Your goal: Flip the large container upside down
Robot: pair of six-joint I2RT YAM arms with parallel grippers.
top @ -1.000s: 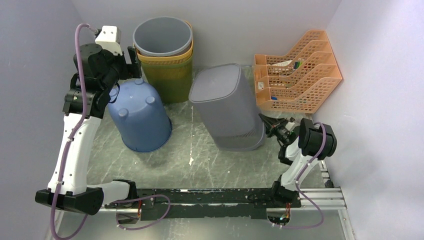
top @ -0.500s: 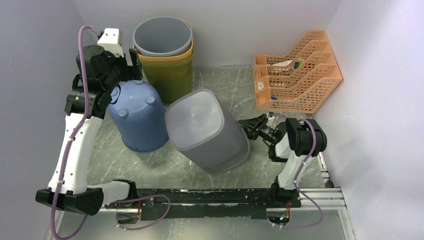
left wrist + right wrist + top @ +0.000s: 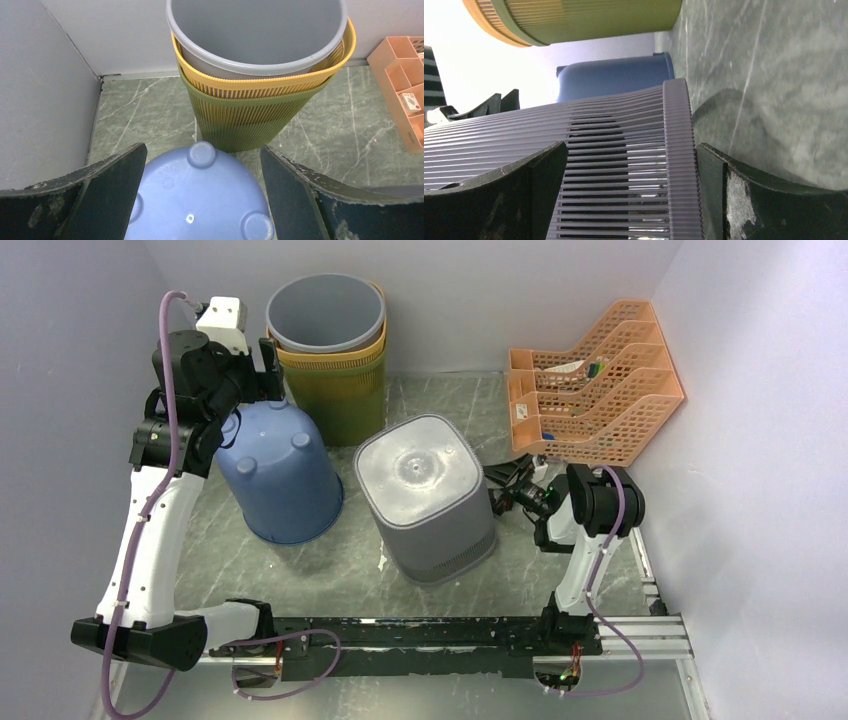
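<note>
I see the large container (image 3: pixel 425 490), grey and ribbed, standing base-up. Right gripper (image 3: pixel 631 150) jaws apart astride its rim; left gripper (image 3: pixel 202 150) spread above blue bucket (image 3: pixel 200 205).

The counter (image 3: pixel 350 560) is carrying five bins in all: one large grey ribbed container (image 3: pixel 425 495), one blue round bin (image 3: pixel 280 475), and three nesting in a single stack, a grey bin (image 3: pixel 325 315) inside a yellow bin (image 3: pixel 330 358) inside a green bin (image 3: pixel 345 400), while one orange mesh file rack (image 3: pixel 590 400) is standing alongside.
</note>
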